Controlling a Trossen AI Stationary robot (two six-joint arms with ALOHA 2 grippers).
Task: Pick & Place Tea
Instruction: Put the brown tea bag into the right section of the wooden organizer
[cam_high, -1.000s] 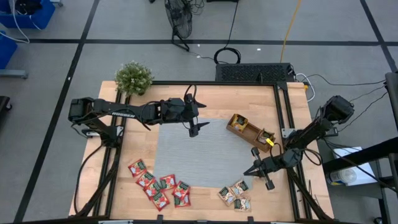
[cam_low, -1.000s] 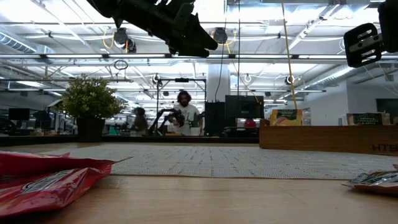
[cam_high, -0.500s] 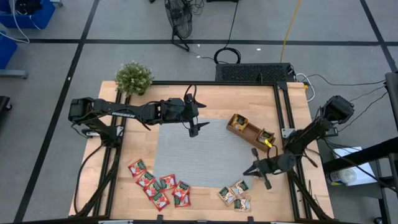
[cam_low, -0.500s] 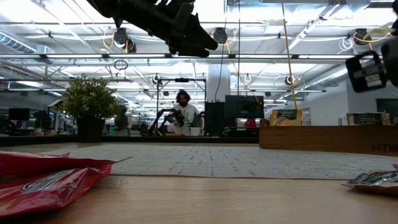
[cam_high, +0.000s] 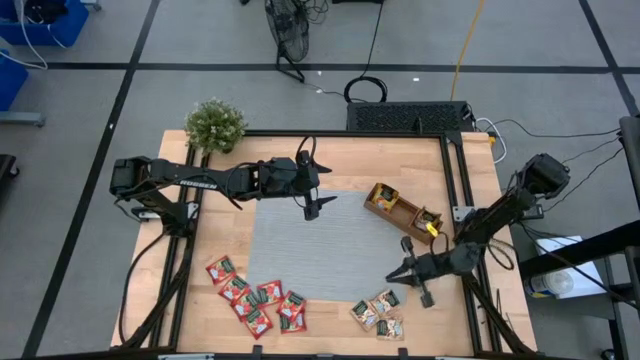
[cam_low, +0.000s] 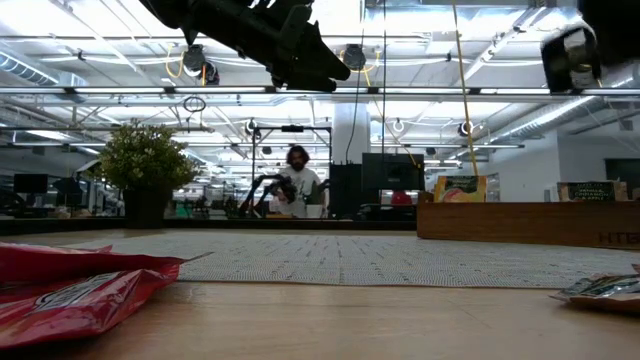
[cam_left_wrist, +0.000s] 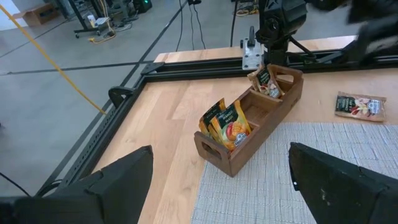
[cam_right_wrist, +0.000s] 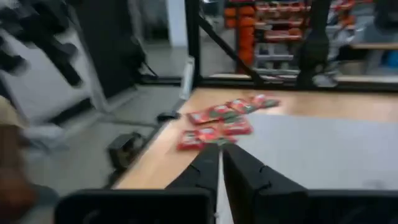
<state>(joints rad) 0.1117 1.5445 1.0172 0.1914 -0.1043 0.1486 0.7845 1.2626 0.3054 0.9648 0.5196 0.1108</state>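
Several red tea sachets (cam_high: 255, 298) lie flat on the wooden table near its front left, and also show in the right wrist view (cam_right_wrist: 221, 118). Several pale, dark-green sachets (cam_high: 378, 310) lie at the front right. Orange-yellow sachets (cam_left_wrist: 224, 124) stand in the brown wooden tray (cam_high: 402, 211). My left gripper (cam_high: 312, 207) hangs open and empty above the far edge of the grey mat (cam_high: 310, 245). My right gripper (cam_high: 392, 278) is shut and empty above the mat's right edge, just beyond the pale sachets, pointing toward the table's left.
A potted plant (cam_high: 215, 125) stands at the table's far left corner. A black frame (cam_high: 455, 200) runs along the table's edges. One pale sachet (cam_left_wrist: 359, 106) shows in the left wrist view. A person (cam_low: 296, 180) shows in the room behind.
My right gripper has moved a little toward the table's left edge, staying shut and above the mat's right side. My left arm has kept still.
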